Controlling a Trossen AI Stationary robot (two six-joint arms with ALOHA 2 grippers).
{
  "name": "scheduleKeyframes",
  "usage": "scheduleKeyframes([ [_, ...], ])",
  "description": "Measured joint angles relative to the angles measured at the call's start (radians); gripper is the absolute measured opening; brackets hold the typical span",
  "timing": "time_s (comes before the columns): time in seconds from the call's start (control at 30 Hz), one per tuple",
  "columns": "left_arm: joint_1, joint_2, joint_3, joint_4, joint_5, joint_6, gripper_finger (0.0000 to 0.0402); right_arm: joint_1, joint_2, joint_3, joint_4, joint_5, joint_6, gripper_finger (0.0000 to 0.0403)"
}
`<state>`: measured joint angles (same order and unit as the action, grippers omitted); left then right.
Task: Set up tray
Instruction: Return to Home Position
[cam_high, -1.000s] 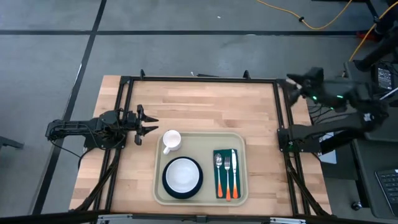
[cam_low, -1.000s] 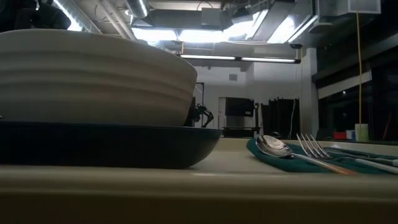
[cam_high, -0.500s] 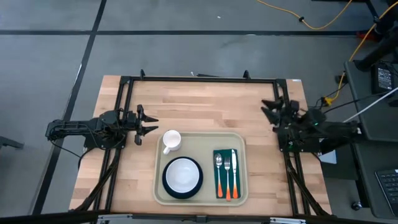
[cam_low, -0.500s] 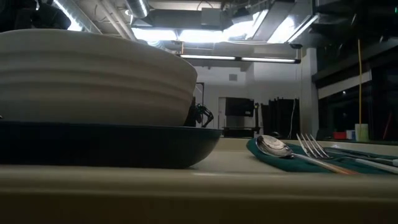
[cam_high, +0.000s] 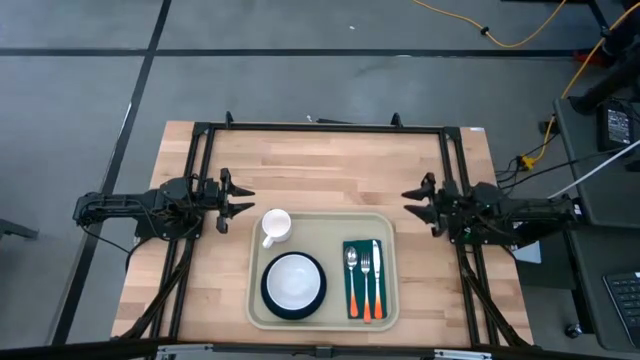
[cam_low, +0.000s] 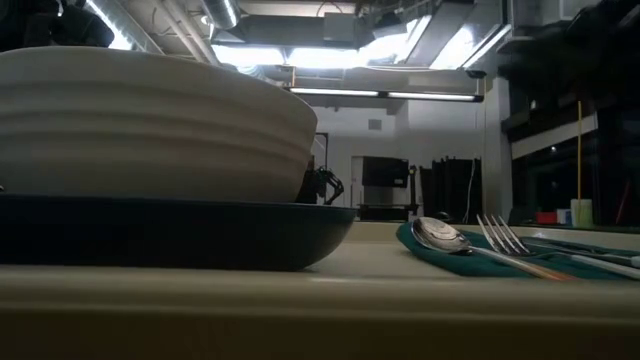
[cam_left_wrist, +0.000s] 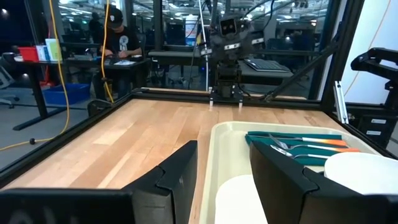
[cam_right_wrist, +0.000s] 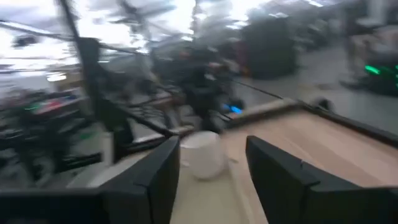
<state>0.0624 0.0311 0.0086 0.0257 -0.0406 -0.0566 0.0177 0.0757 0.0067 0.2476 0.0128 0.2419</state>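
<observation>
The cream tray (cam_high: 386, 225) lies at the table's near middle. On it stand a white mug (cam_high: 275, 226), a white bowl on a dark teal plate (cam_high: 293, 282), and a green napkin (cam_high: 352, 250) carrying a spoon, a fork and a knife with orange handles (cam_high: 366, 305). My left gripper (cam_high: 243, 201) is open at the table's left side, just left of the mug, touching nothing. My right gripper (cam_high: 412, 205) is open at the right side, just right of the tray's far corner. The left wrist view shows the tray rim (cam_left_wrist: 208, 158) and the mug (cam_left_wrist: 239, 200).
A black frame (cam_high: 320, 127) borders the table's far, left and right sides. Bare wood (cam_high: 330, 170) lies between the tray and the far edge. In the left wrist view a person (cam_left_wrist: 118, 40) sits at a desk beyond the table. Cables run on the floor at the far right.
My right arm has swung in from outside the table's right edge, come down and turned toward the table's left; its open gripper now sits over the right side beside the tray. The tray and everything on it have stayed put.
</observation>
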Motion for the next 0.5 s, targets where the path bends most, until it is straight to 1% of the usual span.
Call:
scheduleKeyframes([
  [0.07,0.0,0.0,0.0,0.0,0.0,0.0,0.0143,0.0,0.0,0.0,-0.046,0.065,0.019,0.0184],
  [0.13,0.0,0.0,0.0,0.0,0.0,0.0,0.0143,-0.001,0.0,0.0,-0.087,0.089,0.026,0.0172],
  [0.2,0.0,0.0,0.0,0.0,0.0,0.0,0.0143,-0.001,0.0,0.0,-0.129,0.089,0.025,0.016],
  [0.37,0.0,0.0,0.0,0.0,0.0,0.0,0.0143,-0.001,0.0,0.0,-0.206,0.089,0.099,0.0147],
  [0.5,0.0,0.0,0.0,0.0,-0.001,0.0,0.0143,-0.001,0.0,0.0,-0.204,0.084,0.109,0.0145],
])
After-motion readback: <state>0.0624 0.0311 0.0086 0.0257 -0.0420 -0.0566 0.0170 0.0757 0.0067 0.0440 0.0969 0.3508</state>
